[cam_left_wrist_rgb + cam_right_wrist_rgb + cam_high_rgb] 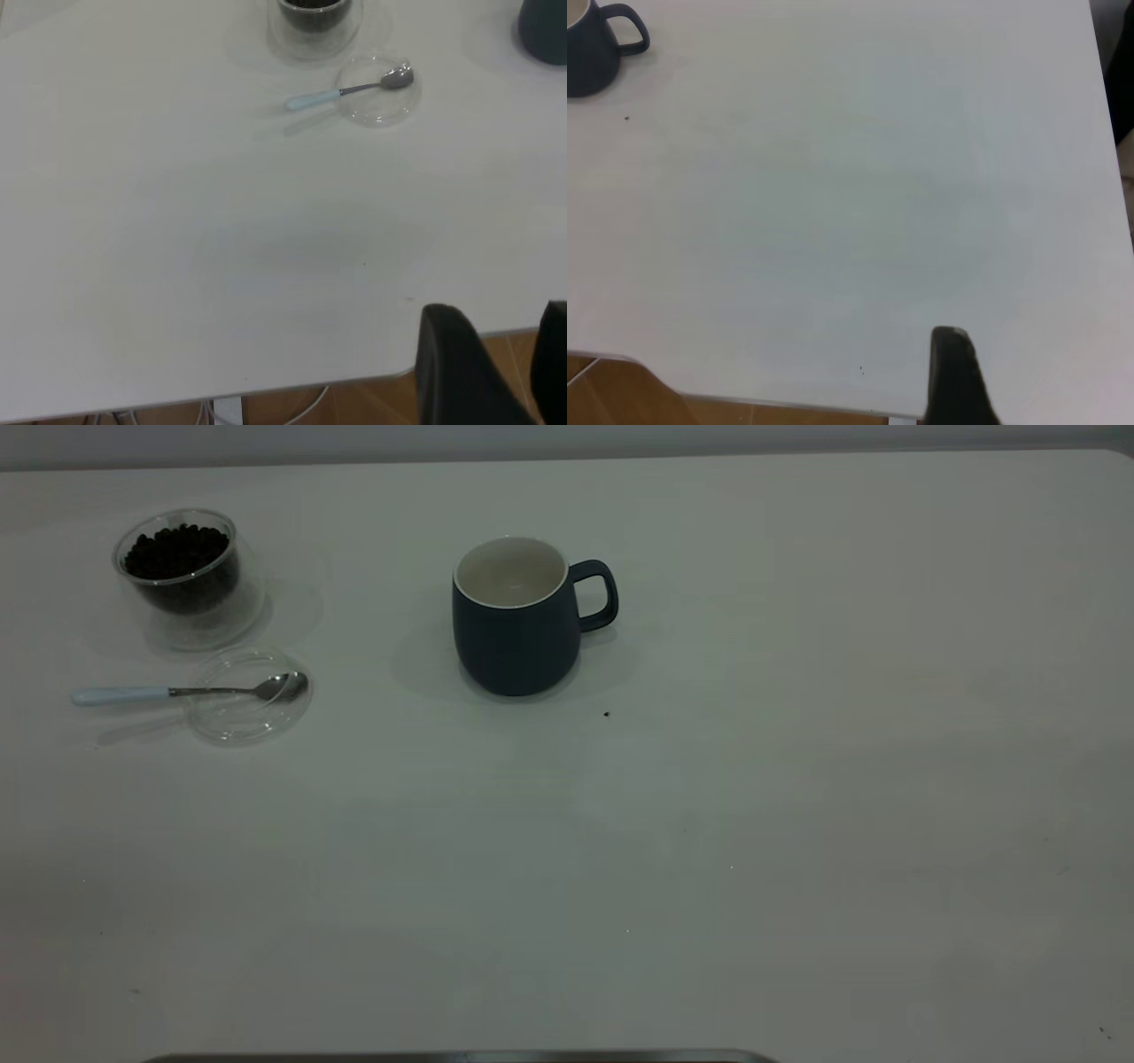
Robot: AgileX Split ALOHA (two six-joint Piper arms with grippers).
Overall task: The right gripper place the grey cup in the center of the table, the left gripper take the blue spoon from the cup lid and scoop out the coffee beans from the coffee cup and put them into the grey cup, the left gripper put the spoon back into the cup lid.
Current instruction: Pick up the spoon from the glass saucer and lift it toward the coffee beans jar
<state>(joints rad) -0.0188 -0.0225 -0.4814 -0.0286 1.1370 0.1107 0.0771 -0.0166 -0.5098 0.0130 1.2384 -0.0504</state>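
Both hands sit cropped at their wrist views' edges, grip unreadable: left hand [496, 372], right hand [957, 376].

I see worktop [709, 824]: white, smooth, matt, few tiny dark specks. Grey cup [516, 633]: matt dark blue-grey outside, looks ceramic; off-white inside with slight sheen. Coffee cup [190, 576]: clear double-walled glass, glossy. Coffee beans [175, 551]: dark brown-black, dull. Cup lid [250, 710]: clear, transparent, faint glints on rim; glass or plastic, can't tell from my feed. Blue spoon [124, 695]: pale blue smooth handle, shiny polished metal neck and bowl. Left gripper [496, 372]: black, matt.
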